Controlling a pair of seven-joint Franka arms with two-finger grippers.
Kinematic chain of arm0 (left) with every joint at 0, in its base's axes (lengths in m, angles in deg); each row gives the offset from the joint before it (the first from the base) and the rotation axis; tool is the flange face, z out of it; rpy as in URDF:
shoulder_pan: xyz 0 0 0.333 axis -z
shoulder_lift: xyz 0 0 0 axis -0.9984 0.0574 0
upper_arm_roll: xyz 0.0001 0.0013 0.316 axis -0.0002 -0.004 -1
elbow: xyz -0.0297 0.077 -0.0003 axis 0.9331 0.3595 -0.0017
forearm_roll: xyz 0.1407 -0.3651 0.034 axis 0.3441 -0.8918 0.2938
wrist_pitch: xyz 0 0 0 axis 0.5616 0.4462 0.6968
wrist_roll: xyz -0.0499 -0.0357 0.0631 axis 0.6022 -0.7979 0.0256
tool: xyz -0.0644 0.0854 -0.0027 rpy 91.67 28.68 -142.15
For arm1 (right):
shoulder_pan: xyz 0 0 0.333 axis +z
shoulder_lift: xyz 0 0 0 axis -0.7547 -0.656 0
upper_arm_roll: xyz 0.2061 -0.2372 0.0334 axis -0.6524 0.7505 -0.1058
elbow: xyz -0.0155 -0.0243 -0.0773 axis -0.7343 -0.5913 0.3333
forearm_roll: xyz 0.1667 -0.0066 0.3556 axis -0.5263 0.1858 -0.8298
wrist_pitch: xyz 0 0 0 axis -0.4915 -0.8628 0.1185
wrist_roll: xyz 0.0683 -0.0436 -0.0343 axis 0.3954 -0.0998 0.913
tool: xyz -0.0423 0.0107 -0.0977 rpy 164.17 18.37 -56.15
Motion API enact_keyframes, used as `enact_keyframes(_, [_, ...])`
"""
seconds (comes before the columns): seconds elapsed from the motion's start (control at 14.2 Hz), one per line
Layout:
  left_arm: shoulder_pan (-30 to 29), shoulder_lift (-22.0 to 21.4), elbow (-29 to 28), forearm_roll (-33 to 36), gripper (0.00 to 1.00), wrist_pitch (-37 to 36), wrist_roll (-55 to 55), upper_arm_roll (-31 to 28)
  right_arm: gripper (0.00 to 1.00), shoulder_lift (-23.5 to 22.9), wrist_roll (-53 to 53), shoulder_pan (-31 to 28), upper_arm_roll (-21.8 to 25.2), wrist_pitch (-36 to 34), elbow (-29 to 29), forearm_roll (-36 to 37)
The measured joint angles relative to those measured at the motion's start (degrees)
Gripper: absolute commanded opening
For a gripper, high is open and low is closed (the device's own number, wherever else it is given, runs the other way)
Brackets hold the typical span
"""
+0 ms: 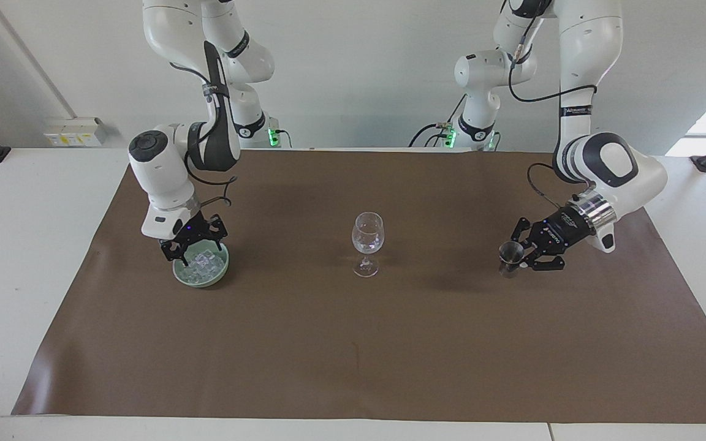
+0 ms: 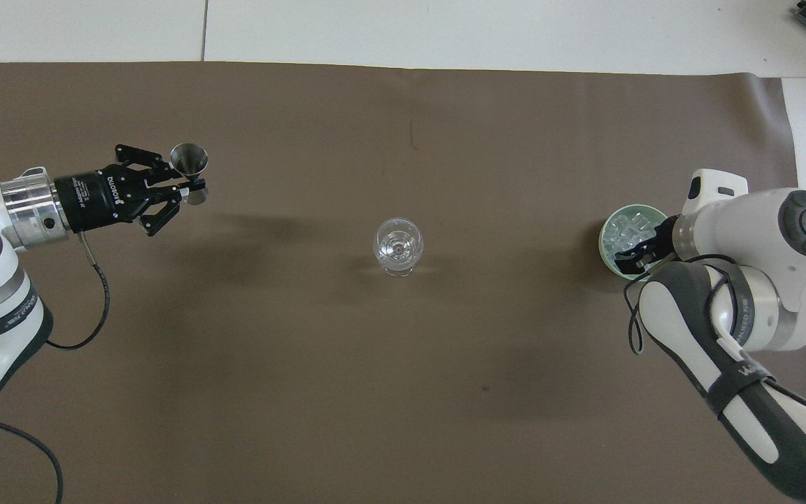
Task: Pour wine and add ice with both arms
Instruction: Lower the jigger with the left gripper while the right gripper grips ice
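Both my arms are working at opposite ends of the brown mat (image 1: 353,343), with the wine glass (image 1: 367,240) standing upright between them.

My left gripper (image 1: 523,252) is clamping narrow on the waist of the steel jigger (image 1: 510,259), which is held upright in the air above the mat toward my left arm's end, well apart from the wine glass. My right gripper (image 1: 189,256) is reaching down into the pale green bowl (image 1: 201,278) toward my right arm's end, its fingertips among the ice (image 1: 209,262); I cannot tell how wide its fingers are standing.
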Motion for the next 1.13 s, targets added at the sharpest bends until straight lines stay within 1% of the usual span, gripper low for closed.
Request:
enact_keyframes(0.14, [-2.8,1.7,-0.3,-0.1,0.0,-4.9,-4.6,0.0,0.61,0.0,0.0,0.0,0.0,0.0,-0.1,0.0])
enact_keyframes(0.21, [-3.8,2.5,-0.3,-0.1,0.0,-6.5,-6.0,0.0,0.54,0.0,0.0,0.0,0.0,0.0,-0.2,0.0])
enact_keyframes(0.35, [-5.8,4.0,-1.0,-0.1,0.0,-9.5,-10.1,0.0,0.52,0.0,0.0,-0.1,0.0,0.0,-0.3,0.0])
enact_keyframes(0.42, [-6.6,4.5,-1.7,-0.1,0.0,-10.5,-12.1,0.0,0.49,0.0,0.0,-0.3,0.0,0.0,-0.3,0.0])
enact_keyframes(0.49, [-7.1,4.8,-2.5,-0.1,0.0,-11.2,-13.5,0.0,0.44,0.0,0.0,-0.5,0.0,0.0,-0.3,0.0])
enact_keyframes(0.63, [-7.9,5.4,-3.2,-0.1,0.0,-12.9,-15.0,0.0,0.3,0.0,0.0,-0.5,0.1,0.0,-0.3,0.0])
enact_keyframes(0.78, [-10.7,7.3,-3.6,-0.1,0.0,-16.5,-18.1,-0.1,0.25,0.0,0.0,-0.5,0.1,0.0,-0.4,0.0])
enact_keyframes(0.85, [-12.3,8.5,-3.6,0.0,0.0,-18.0,-19.8,-0.1,0.16,0.0,0.0,-0.6,0.1,0.0,-0.4,0.0])
enact_keyframes(0.92, [-13.4,9.6,-3.6,0.0,0.0,-19.3,-21.3,-0.2,0.01,0.0,0.0,-0.6,0.1,0.0,-0.4,0.0])
enact_keyframes(1.13, [-15.4,12.1,-2.9,0.2,0.0,-21.1,-23.3,-0.2,0.0,0.0,-0.1,-0.6,0.1,0.1,-0.3,0.0])
